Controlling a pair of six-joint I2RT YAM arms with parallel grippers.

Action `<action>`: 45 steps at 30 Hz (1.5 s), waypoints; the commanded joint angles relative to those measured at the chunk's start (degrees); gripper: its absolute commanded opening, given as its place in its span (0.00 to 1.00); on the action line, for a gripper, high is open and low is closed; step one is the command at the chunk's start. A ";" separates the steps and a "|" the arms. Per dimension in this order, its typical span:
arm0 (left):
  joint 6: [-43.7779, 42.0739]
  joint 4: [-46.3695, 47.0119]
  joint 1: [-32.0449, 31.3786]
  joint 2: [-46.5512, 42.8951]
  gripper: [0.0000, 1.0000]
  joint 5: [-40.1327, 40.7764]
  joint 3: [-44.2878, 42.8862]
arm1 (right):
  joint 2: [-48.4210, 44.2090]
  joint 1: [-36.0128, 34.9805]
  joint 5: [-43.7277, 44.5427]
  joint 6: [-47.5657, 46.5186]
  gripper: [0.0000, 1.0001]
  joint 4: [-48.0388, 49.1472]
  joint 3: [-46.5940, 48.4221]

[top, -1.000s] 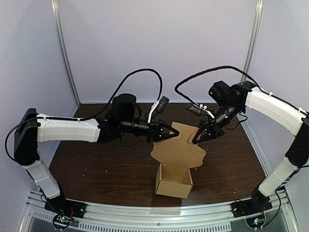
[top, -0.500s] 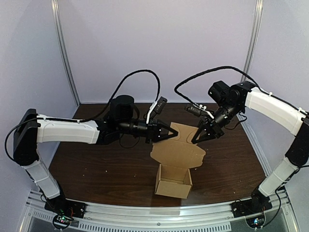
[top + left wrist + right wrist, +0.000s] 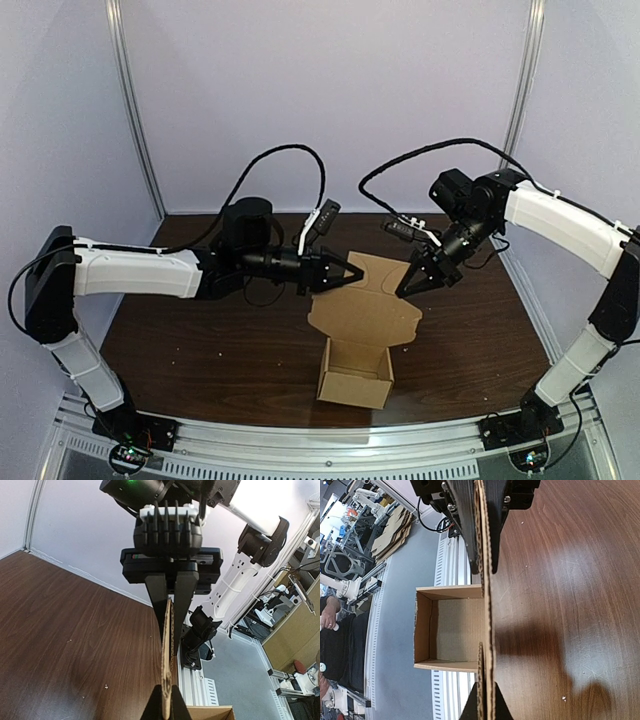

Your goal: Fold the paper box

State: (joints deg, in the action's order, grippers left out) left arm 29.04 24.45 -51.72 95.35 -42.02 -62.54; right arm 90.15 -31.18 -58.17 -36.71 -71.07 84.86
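Top cam: cardboard box point(image 3: 356, 374) hung open above the table's near edge, centre, with its lid flap point(image 3: 365, 305) raised on the far side. L gripper point(image 3: 352, 272) pinched the flap's left edge, R gripper point(image 3: 406, 290) its right edge. Risk, imo: uneven pull between the arms could crease or tear the flap, or swing the light box.

L wrist cam: jaws clamped on the flap, seen edge-on, with the R gripper opposite.

R wrist cam: same pinch, box's open cavity to the left.

Surface: dark wood-grain table point(image 3: 200, 350), glossy, prob. slippery. Pale walls point(image 3: 300, 90), metal uprights point(image 3: 135, 110), lab clutter beyond the table.
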 commanded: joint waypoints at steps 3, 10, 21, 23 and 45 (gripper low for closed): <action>0.02 4.00 1.37 -1.63 0.00 2.68 0.59 | -0.02 -0.48 0.53 0.60 0.00 -2.12 0.81; -8.29 -7.70 1.45 -7.22 0.58 13.64 4.29 | 0.29 -0.16 0.56 -0.27 0.00 -4.71 3.70; -8.68 -5.86 1.45 -6.98 0.53 9.89 10.99 | -0.35 0.32 -0.54 0.84 0.00 -4.30 5.20; -8.12 -4.76 1.47 -6.42 0.44 8.83 11.12 | -0.46 0.41 -0.48 1.12 0.00 -4.02 5.15; -14.92 -13.74 1.46 -7.91 0.00 3.90 7.11 | 6.46 -0.59 9.21 0.40 0.46 -13.14 19.73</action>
State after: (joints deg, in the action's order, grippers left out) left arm 17.30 14.13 -50.57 88.71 -37.15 -53.47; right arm 92.36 -30.57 -52.47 -36.51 -76.49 101.86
